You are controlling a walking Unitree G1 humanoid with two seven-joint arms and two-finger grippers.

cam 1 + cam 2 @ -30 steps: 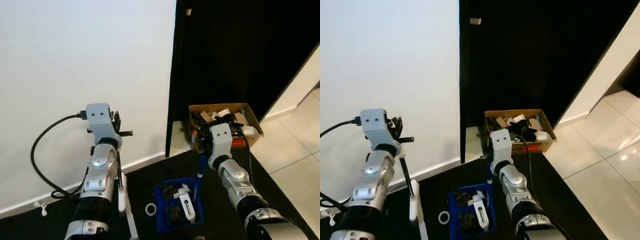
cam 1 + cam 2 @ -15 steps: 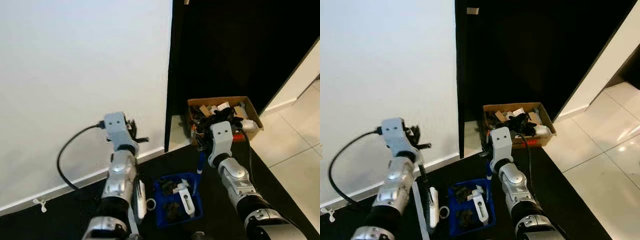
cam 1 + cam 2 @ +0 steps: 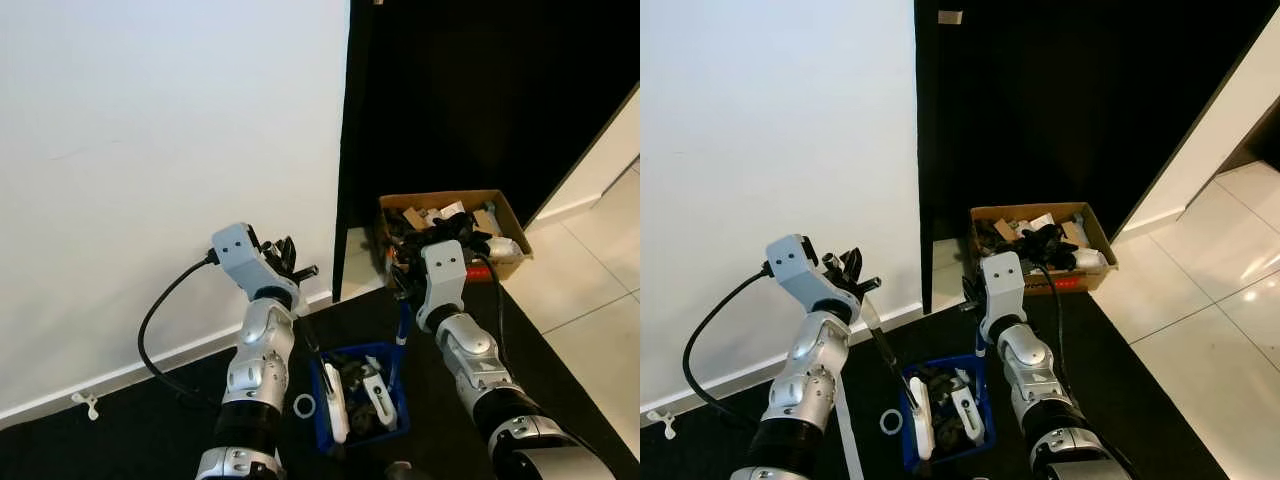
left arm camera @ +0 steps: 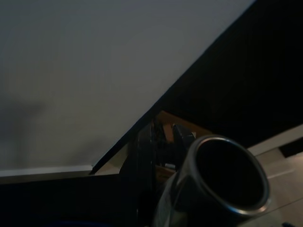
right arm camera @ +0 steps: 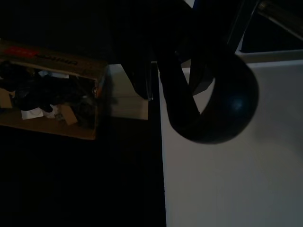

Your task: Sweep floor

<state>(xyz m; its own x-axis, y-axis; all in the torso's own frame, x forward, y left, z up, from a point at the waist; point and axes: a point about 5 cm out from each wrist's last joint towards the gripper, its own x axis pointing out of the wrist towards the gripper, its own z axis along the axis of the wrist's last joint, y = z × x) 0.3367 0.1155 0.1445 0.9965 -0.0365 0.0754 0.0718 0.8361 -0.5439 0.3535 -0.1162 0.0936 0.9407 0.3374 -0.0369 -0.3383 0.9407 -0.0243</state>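
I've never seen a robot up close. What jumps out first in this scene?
Two silver arms reach forward over a dark floor. The left gripper holds a thin black broom handle angled down into a blue plastic dustpan full of debris. Behind, an open brown cardboard box of clutter sits beside a black doorway.

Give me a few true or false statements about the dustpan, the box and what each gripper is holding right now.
1. The blue dustpan holds debris. True.
2. The cardboard box is empty. False: it is full of clutter.
3. The left gripper holds a broom handle. True.
4. The white broom head rests on the pale tiles. False: it is at the dustpan, over the black mat.
5. The right gripper holds the dustpan's blue handle. True.
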